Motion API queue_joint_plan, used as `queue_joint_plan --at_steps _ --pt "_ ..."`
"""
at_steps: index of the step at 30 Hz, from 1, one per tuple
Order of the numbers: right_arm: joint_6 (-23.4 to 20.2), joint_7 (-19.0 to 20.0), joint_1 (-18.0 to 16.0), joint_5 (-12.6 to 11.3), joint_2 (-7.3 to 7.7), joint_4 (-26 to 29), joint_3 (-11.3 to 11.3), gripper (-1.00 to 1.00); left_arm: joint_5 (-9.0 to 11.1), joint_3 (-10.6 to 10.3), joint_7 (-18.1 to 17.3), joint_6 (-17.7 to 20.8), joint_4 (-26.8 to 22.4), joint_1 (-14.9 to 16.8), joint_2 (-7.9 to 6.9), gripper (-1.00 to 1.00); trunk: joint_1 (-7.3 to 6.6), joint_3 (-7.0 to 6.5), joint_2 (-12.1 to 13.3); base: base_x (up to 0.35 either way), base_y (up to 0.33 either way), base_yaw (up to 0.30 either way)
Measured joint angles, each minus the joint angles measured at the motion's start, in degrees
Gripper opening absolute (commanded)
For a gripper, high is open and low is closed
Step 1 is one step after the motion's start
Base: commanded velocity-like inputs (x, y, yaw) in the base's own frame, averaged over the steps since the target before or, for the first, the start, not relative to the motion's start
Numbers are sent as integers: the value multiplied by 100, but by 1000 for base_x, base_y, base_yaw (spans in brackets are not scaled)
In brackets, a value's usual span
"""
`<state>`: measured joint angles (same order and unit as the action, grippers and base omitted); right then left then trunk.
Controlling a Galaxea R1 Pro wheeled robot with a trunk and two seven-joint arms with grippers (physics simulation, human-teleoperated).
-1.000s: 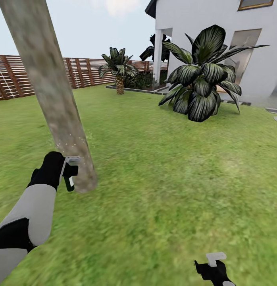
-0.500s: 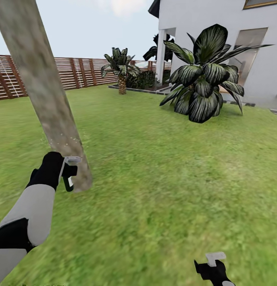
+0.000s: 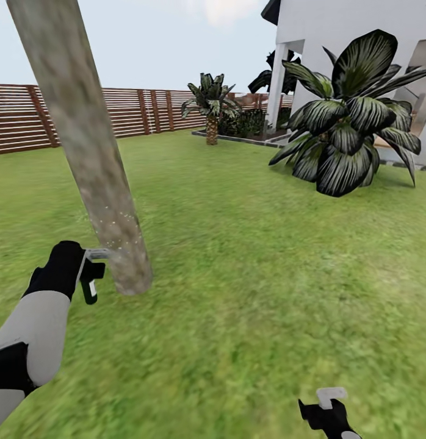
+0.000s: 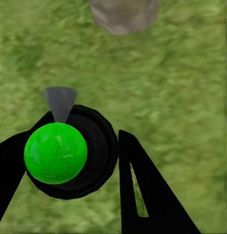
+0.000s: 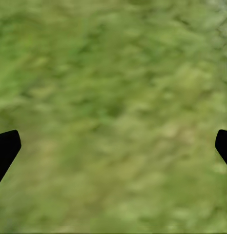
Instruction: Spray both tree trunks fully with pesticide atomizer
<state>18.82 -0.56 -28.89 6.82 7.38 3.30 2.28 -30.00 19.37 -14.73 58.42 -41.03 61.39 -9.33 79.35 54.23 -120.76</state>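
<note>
Scene: The garden lawn [image 3: 256,256], with a slatted wooden fence [image 3: 133,113] behind, a white house [image 3: 341,24] at the far right and a broad-leaved plant [image 3: 350,140] in front of it.
Left hand: The left hand [image 3: 90,277] is clamped on the pesticide atomizer [image 3: 91,281]; the left wrist view has the fingers [image 4: 147,195] closed round the bottle's dark body, which carries a bright green ball on top.
Atomizer: Held low beside the foot of the tree trunk [image 3: 85,140], its grey nozzle aimed at the bark and all but touching it in the head view.
Right hand: The right hand [image 3: 328,410] hangs low over bare grass, fingers [image 5: 6,148] spread wide apart, holding nothing.
Just changed: Within the last second the whole view has swung, so that house and plant slid right and more fence came in; that is the camera turning, not the things moving. The nozzle has dropped slightly and sits a little further left against the trunk.
Spray: Pale specks dot the bark just above the nozzle.
Meaning for the task: Spraying of this trunk looks under way at its base only; the tall stretch above and the second tree appear left to do.
</note>
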Motion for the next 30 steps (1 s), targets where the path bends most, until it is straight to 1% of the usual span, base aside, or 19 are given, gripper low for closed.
queue_joint_plan --at_steps 4,6,13,15,18,22,30 --pt "0 -6 0 -1 17 -4 4 100 5 6 6 2 -65 9 209 -100 1 0 0 213 -82 8" --pt "-1 -8 1 0 22 -7 3 100 -27 14 9 -1 -73 9 229 -100 2 0 0 37 -14 1" --pt "-1 -3 0 0 23 -8 0 100 -48 -2 10 7 -84 131 236 -100 3 0 0 5 -2 0" --pt "-1 -3 0 0 20 -8 0 100 -55 -1 10 8 -85 287 243 -100 3 0 0 0 0 0" --pt "-1 -5 0 0 20 -8 0 100 -62 -8 10 7 -90 357 226 -100 3 0 0 0 0 0" --pt "-1 -1 0 0 19 -8 0 100 -66 -2 10 7 -93 369 171 -100 3 0 0 0 -17 0" --pt "1 0 0 -1 19 -8 0 100 -56 15 9 5 -92 282 160 -100 3 0 0 0 -248 0"
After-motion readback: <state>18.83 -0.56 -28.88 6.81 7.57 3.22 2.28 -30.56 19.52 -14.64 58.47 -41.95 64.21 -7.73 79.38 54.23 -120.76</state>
